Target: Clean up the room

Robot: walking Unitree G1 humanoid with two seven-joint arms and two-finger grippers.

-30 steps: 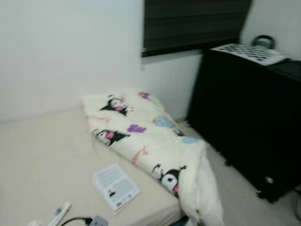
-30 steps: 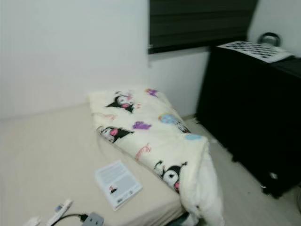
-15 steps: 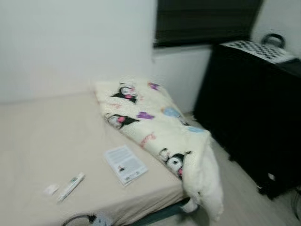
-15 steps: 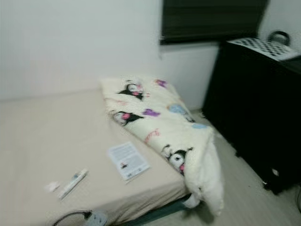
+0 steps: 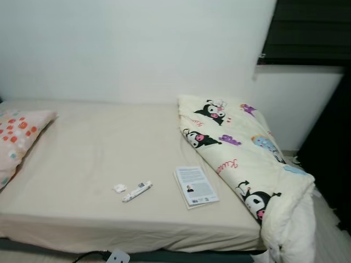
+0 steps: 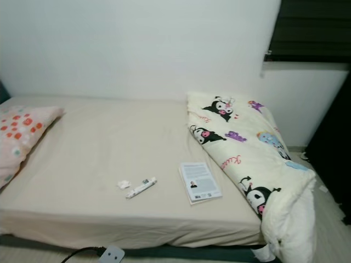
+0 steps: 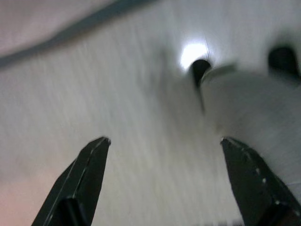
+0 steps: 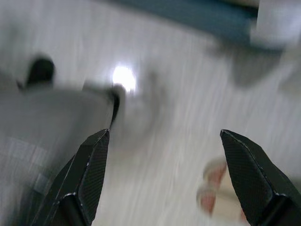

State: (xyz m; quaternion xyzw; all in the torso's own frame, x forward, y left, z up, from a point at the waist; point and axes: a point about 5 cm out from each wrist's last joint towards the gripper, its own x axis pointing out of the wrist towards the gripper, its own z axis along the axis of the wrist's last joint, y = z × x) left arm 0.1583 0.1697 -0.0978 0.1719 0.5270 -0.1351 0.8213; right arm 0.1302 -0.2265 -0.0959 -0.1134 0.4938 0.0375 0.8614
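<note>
A bed [image 5: 88, 148] with a beige sheet lies before me. On it lie a thin book [image 5: 196, 186], a white tube [image 5: 136, 192] and a small crumpled white scrap [image 5: 119, 188]. A cream duvet with cartoon prints [image 5: 241, 159] is bunched along the bed's right end and hangs over the edge. A pink pillow with red dots [image 5: 16, 137] rests at the left end. My left gripper [image 7: 164, 141] hangs open over blurred pale floor. My right gripper [image 8: 164, 134] also hangs open over the floor.
A white wall runs behind the bed. A dark blind [image 5: 307, 33] covers a window at the upper right, with black furniture [image 5: 343, 181] at the right edge. A power adapter with black cable [image 5: 112, 256] is fixed to my body.
The camera has swung to the left, so the whole bed and the pillow have come into view and the black furniture has slid to the right edge. The things on the bed lie as before.
</note>
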